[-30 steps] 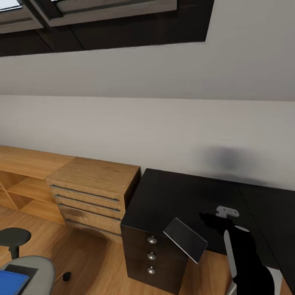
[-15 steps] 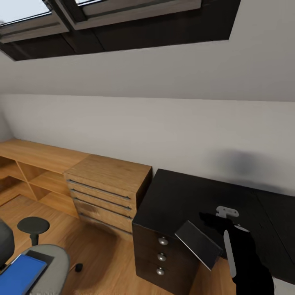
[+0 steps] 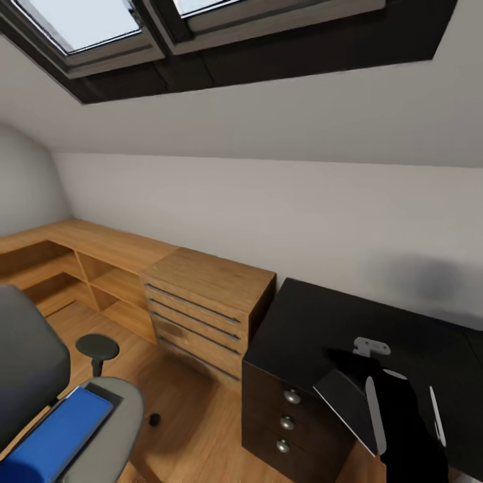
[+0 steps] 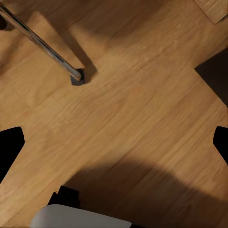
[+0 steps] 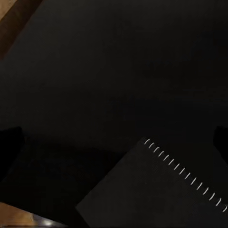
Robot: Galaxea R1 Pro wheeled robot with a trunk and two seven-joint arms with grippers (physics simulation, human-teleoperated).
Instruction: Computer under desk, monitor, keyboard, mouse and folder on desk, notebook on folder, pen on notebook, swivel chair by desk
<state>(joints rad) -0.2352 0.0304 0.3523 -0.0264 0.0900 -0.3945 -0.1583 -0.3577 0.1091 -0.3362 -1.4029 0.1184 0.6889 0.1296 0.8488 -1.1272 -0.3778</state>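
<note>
I am looking down across a bedroom with a sloped white ceiling and skylights [image 3: 100, 27]. At the lower left stands the swivel chair [image 3: 40, 396], its grey back and seat near me, with the blue folder [image 3: 57, 439] lying flat on the seat and a black armrest [image 3: 98, 347] just beyond it. A light wooden drawer chest [image 3: 204, 305] sits against the wall beside low wooden shelves [image 3: 74, 268]. To its right is a black cabinet [image 3: 295, 376] with three round knobs.

My right arm [image 3: 402, 429] reaches over that black top, and a dark spiral-bound notebook [image 5: 161, 190] lies on it, jutting over the edge; my right hand's fingers [image 5: 221, 142] are open and do not hold it.

My left hand's fingers [image 4: 9, 147] are spread apart over the wooden floor [image 4: 128, 109], near the chair's chrome leg [image 4: 45, 47].
</note>
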